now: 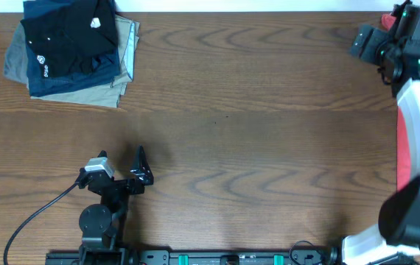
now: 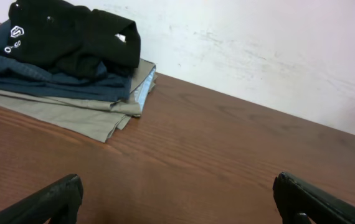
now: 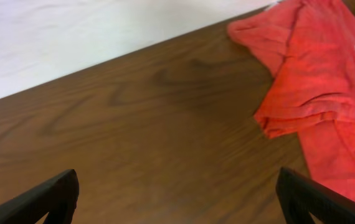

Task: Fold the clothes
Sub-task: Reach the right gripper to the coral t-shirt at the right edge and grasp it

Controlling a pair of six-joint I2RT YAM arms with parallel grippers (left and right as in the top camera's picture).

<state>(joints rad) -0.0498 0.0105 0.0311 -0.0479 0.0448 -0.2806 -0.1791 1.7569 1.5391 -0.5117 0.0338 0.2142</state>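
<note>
Fingertips of your right pincer (image 3: 180, 202) frame its wrist view, spread wide with nothing between them; the left pincer (image 2: 177, 202) stands equally wide and empty. On the table (image 1: 269, 147), the red T-shirt (image 3: 327, 68) lies rumpled at the right edge, ahead and right of the right pincer and apart from it, probably waiting to be dragged inward. Folded garments (image 1: 70, 51) sit stacked in the far left corner, likely parked out of the way.

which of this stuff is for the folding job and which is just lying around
For the job:
- red T-shirt, not yet folded, on the robot's right
- left gripper and right gripper, both open and empty

Just lying about:
- stack of folded clothes, black, navy and khaki, at the far left
</note>
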